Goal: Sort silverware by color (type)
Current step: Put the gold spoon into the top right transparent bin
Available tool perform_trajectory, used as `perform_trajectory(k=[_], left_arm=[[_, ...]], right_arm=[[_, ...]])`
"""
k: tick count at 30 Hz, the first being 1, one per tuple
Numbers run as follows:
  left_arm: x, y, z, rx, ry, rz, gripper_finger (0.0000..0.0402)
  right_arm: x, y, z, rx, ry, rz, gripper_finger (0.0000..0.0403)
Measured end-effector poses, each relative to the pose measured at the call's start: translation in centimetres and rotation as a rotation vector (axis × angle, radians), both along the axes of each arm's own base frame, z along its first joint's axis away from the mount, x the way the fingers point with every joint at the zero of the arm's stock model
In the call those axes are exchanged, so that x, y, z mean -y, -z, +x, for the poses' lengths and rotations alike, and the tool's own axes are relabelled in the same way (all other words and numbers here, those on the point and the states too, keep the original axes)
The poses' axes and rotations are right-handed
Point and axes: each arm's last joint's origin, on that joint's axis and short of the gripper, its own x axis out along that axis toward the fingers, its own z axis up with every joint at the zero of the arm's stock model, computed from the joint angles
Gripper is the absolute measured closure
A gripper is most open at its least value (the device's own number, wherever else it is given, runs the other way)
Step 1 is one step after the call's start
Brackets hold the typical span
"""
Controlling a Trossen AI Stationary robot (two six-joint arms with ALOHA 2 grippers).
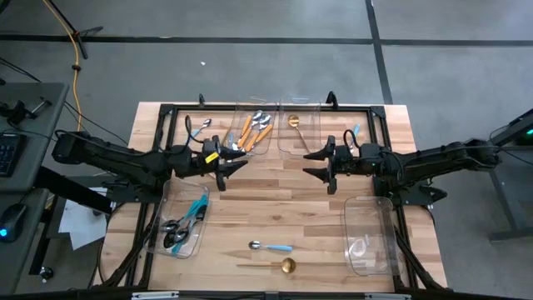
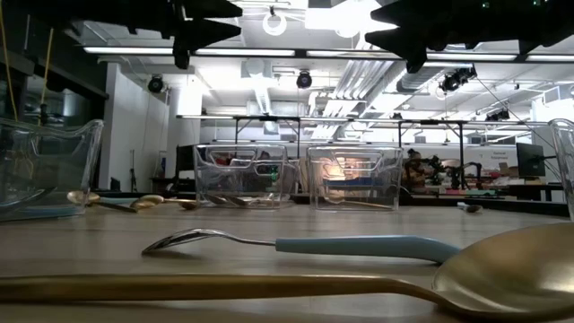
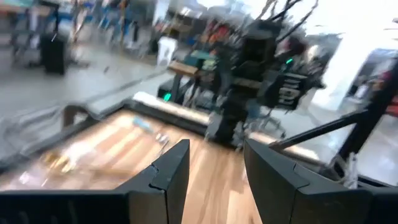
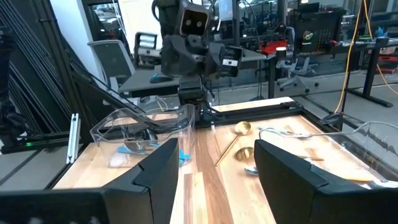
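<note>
A slim steel spoon with a light-blue handle (image 1: 271, 247) lies on the wooden bench (image 1: 275, 200) just beside a gold spoon (image 1: 278, 266). Both look light, stiff, slippery; the handle's middle suits gripping. Left pincer (image 1: 236, 164) and right pincer (image 1: 315, 163) hover spread, empty.

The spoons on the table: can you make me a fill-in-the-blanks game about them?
1. The spoons with orange handles lie in a clear ____.
2. The loose blue-handled spoon lies beside a big ____ spoon near the table's front edge.
3. The left tool and the right tool are both ____ and hold nothing.

Missing words: bin; gold; open
</note>
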Motion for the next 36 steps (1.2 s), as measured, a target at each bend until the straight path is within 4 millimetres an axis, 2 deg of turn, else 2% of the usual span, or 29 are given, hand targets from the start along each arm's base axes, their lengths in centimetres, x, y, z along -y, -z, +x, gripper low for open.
perform_trajectory(k=[3,6,10,13,15,20,27,32,36], left_arm=[[-0.8,-1.9,-0.4,-0.104,-0.071,-0.092,0.0263],[-1.7,-4.2,-1.1,-0.288,-0.136,-0.151,0.0266],[-2.3,-7.7,-2.8,-0.54,-0.123,-0.121,0.0268],[-2.4,-8.7,-4.5,-0.741,-0.093,-0.093,0.0268],[-2.5,-8.8,-5.1,-0.799,-0.097,-0.086,0.0268],[-2.6,-6.4,-6.1,-1.019,-0.095,-0.005,0.0269],[-3.3,-0.9,-5.7,-1.291,-0.067,0.08,0.0269],[-5.1,2.2,-5.2,-1.44,-0.119,-0.084,0.0269],[-7.3,3.6,-4.9,-1.479,-0.166,-0.263,0.0269]], right_arm=[[0.0,0.0,0.0,0.0,0.0,0.0,0.0208],[0.0,0.0,0.0,0.0,0.0,0.0,0.0208],[0.0,0.0,0.0,0.0,0.0,0.0,0.0208],[0.0,0.0,0.0,0.0,0.0,0.0,0.0208],[0.0,0.0,0.0,0.0,0.0,0.0,0.0208],[0.0,0.0,0.0,0.002,0.0,0.032,0.0208],[0.0,0.0,0.0,0.003,0.0,0.035,0.0208],[0.0,-0.1,0.0,0.008,0.0,0.035,0.0208],[0.0,-0.1,0.0,0.008,0.0,0.016,0.0208]])
